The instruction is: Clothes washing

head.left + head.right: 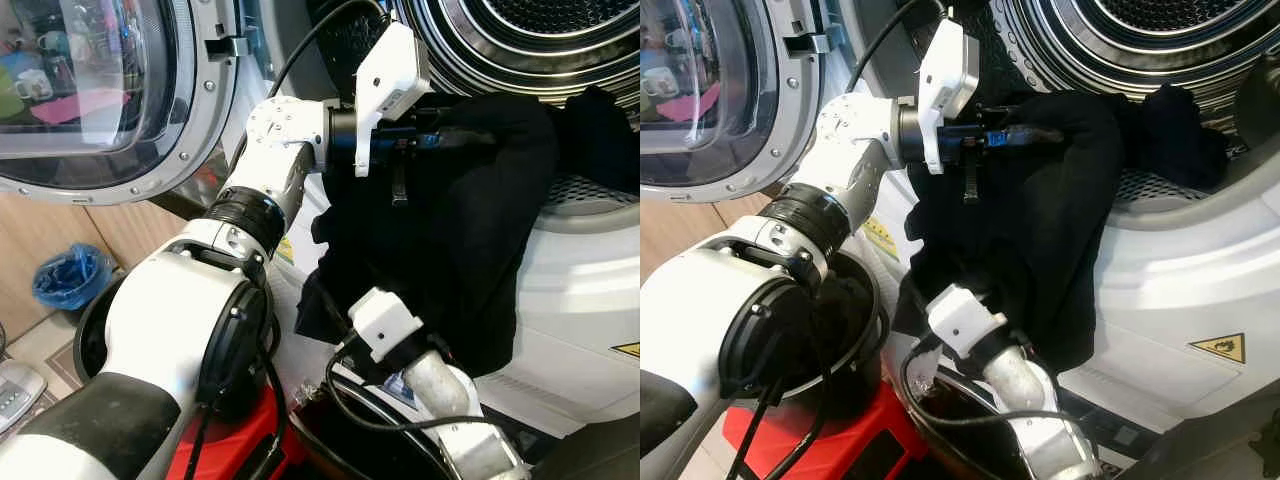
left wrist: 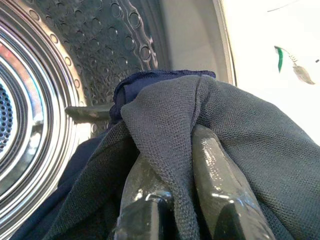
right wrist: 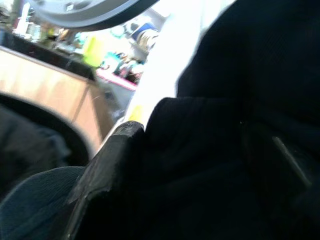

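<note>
Evidently the loading is only partly done: the black garment (image 1: pixel 470 200) is hanging over the lip of the washing machine drum (image 1: pixel 1110 40), its upper end just reaching the opening and most of it drooping outside. The left gripper (image 2: pixel 172 165) is clenching a fold of the cloth between its fingers, pushing toward the drum. The garment's long axis is running downward from those jaws. The right gripper (image 3: pixel 165 165) is sitting buried in the lower folds; whether it is grasping, I cannot tell.
</note>
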You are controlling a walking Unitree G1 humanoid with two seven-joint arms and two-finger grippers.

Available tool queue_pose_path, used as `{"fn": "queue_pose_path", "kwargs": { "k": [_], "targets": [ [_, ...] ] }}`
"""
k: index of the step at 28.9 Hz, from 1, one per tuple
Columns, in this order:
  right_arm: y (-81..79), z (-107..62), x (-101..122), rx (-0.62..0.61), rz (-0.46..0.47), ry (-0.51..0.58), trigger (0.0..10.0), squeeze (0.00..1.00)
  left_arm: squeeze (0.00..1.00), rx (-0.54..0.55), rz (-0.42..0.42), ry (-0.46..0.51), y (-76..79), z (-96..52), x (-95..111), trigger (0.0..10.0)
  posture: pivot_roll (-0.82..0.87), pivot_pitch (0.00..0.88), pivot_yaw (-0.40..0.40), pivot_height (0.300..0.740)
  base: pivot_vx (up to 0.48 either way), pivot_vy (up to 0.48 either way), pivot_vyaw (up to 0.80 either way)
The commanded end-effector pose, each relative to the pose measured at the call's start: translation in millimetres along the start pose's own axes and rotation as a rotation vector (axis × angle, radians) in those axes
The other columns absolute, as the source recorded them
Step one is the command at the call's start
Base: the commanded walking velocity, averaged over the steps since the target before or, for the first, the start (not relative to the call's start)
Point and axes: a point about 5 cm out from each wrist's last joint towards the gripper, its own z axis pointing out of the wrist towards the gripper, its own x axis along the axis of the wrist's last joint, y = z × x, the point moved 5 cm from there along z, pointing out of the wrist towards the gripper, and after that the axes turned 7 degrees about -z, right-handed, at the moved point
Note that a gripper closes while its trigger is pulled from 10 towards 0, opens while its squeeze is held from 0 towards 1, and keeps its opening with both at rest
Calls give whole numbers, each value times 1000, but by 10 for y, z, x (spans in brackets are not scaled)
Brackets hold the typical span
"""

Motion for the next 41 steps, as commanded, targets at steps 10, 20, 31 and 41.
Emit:
{"fn": "queue_pose_path", "kwargs": {
  "k": [10,20,31,41],
  "targets": [
    [465,178,157,-121,-151,79,10000,0,0,-14,41,30,-25,20,154,10000,43,97,20,740,0,0,0],
    [840,242,155,-168,-254,89,10000,0,0,34,54,78,-106,-87,259,10000,53,109,11,740,0,0,0],
    [882,263,162,-173,-266,104,10000,0,1000,22,79,31,-84,-111,196,10000,54,111,11,740,0,0,0],
    [1059,300,172,-182,-334,105,10000,0,1000,-35,76,13,-24,-266,168,10000,65,114,5,740,0,0,0]
  ]
}}
